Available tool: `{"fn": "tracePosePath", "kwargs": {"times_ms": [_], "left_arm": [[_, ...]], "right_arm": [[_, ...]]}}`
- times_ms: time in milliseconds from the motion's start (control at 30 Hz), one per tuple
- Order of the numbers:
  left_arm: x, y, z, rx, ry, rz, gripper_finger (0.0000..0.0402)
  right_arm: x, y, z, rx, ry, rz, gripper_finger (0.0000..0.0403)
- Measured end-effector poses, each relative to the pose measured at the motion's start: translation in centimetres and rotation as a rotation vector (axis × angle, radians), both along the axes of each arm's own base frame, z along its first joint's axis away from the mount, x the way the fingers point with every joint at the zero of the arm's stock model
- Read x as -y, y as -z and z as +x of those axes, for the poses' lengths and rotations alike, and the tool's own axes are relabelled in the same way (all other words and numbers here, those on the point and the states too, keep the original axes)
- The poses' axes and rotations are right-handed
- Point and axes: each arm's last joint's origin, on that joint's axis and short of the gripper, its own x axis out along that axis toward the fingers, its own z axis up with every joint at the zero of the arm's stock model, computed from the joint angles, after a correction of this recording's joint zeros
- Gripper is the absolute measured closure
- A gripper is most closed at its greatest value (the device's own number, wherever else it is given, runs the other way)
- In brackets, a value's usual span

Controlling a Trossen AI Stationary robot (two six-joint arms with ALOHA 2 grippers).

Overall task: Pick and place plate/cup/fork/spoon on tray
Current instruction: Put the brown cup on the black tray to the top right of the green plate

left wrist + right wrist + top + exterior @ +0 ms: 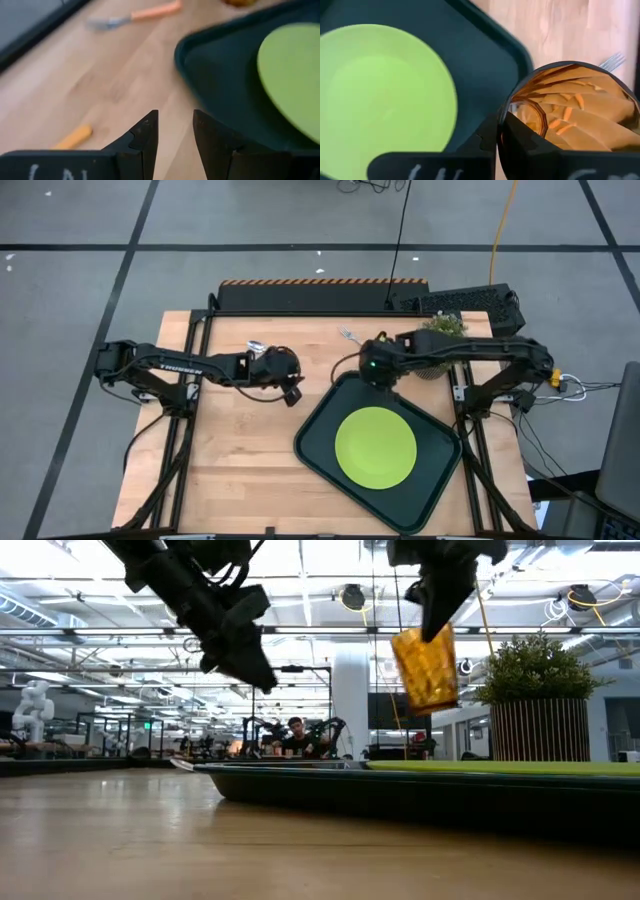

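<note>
Above tray's far corner, right end effector grips cup, lifted clear of bench. Plate lies on tray. Fork rests on bench beyond tray. Left end effector hovers over bench beside tray w/ fingers slightly apart, holding nothing.

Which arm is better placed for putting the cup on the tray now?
Right. The right gripper already holds the cup in the air by the tray corner; the left gripper is empty over bare table.
</note>
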Motion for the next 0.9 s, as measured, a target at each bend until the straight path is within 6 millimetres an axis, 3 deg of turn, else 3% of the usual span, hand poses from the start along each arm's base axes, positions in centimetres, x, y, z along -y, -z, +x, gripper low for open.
{"fn": "tracePosePath", "kwargs": {"times_ms": [267, 400, 667, 900], "left_arm": [[-1.1, -1.5, 0.9, 0.172, 0.001, 0.069, 0.0277], [-2.0, -2.1, 1.1, 0.230, -0.026, 0.084, 0.0277], [-3.9, -2.7, 1.0, 0.292, -0.073, 0.131, 0.0277], [-5.1, -2.9, 0.7, 0.283, -0.075, 0.198, 0.0277]], "right_arm": [[-2.9, -0.9, -2.5, -0.032, 0.133, 0.071, 0.0403], [-4.0, -0.7, -4.8, -0.009, 0.265, 0.107, 0.0403], [-5.9, 0.6, -10.0, 0.031, 0.539, 0.210, 0.0403], [-8.6, 2.8, -11.7, -0.029, 0.653, 0.251, 0.0403]]}}
